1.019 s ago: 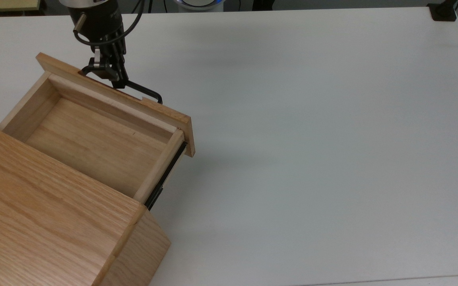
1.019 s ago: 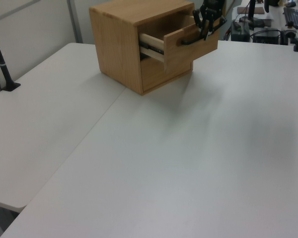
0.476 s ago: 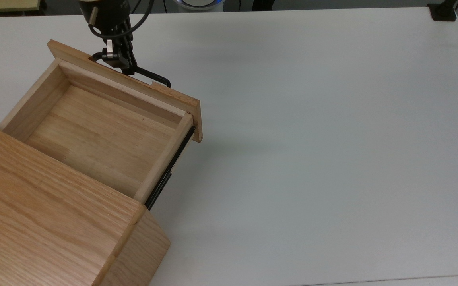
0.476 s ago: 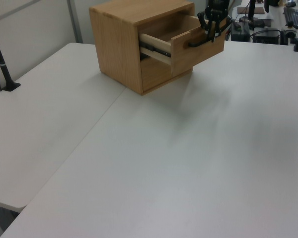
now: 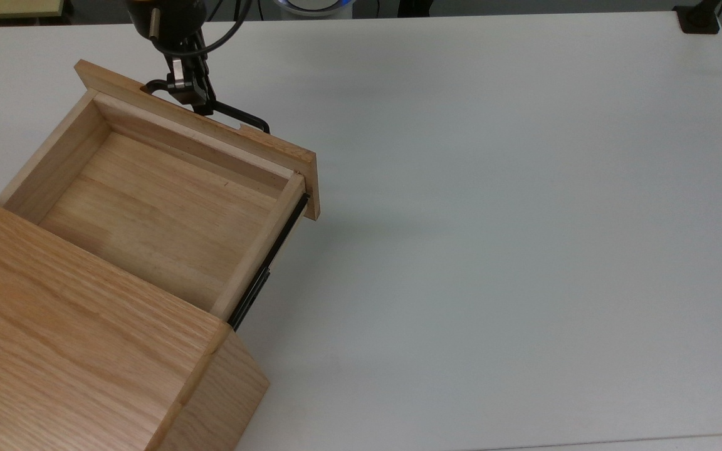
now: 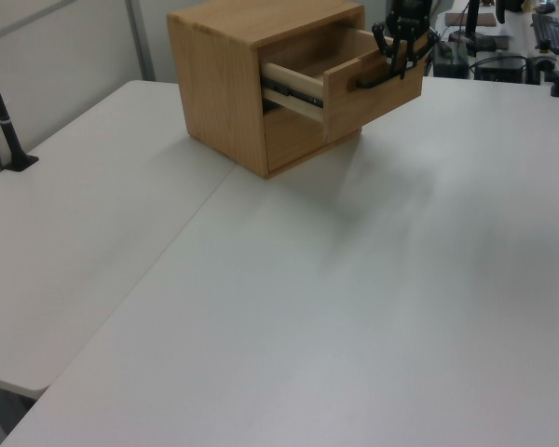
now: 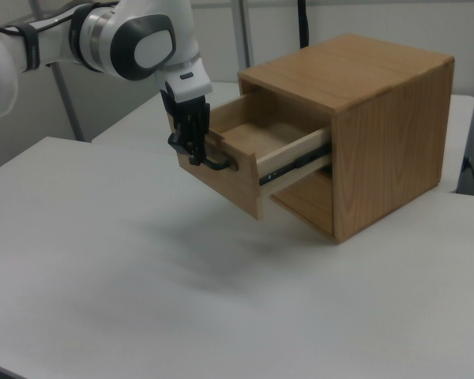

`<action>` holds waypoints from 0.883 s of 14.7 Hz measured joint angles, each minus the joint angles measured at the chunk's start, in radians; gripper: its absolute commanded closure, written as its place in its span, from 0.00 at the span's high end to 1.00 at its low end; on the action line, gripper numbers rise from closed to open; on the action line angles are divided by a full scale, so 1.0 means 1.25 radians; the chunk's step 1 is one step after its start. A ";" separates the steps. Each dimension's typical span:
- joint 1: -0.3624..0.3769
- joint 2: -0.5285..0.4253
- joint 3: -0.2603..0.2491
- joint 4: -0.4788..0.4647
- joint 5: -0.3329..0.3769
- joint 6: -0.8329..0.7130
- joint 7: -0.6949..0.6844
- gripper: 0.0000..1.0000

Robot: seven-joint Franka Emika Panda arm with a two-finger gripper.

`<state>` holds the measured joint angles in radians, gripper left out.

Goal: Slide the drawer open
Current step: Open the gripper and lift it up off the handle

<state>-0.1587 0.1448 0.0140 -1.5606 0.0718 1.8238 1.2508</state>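
The light oak drawer [image 5: 148, 207] stands pulled well out of its cabinet [image 5: 73, 351], its inside bare and a black side rail [image 5: 270, 263] exposed. My gripper [image 5: 190, 97] comes down from the top view's upper edge and is shut on the black bar handle [image 5: 242, 118], near the handle's middle in the top view. In the right view the gripper [image 7: 193, 150] holds the handle [image 7: 219, 164] in front of the drawer's front panel [image 7: 229, 170]. The left view shows the gripper [image 6: 398, 63] at the drawer front [image 6: 368, 98].
The cabinet sits on a white table [image 5: 492, 219] with wide open surface to the top view's right. A black clamp [image 5: 699, 19] is at the table's far right corner and a black post [image 6: 5, 121] stands at the left view's left edge.
The drawer slid further out toward the top view's upper right with the gripper on its handle; over the last half second it has barely moved.
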 measured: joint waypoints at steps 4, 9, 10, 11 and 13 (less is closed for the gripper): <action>0.004 -0.004 0.017 0.001 0.000 -0.018 -0.116 1.00; 0.013 -0.021 0.035 0.001 0.000 -0.023 -0.164 1.00; 0.012 -0.022 0.035 0.001 0.000 -0.023 -0.166 1.00; 0.012 -0.024 0.035 0.001 0.000 -0.023 -0.169 1.00; 0.012 -0.031 0.035 0.002 0.000 -0.023 -0.196 1.00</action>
<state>-0.1435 0.1061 0.0580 -1.5583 0.0719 1.7948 1.0058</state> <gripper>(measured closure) 0.000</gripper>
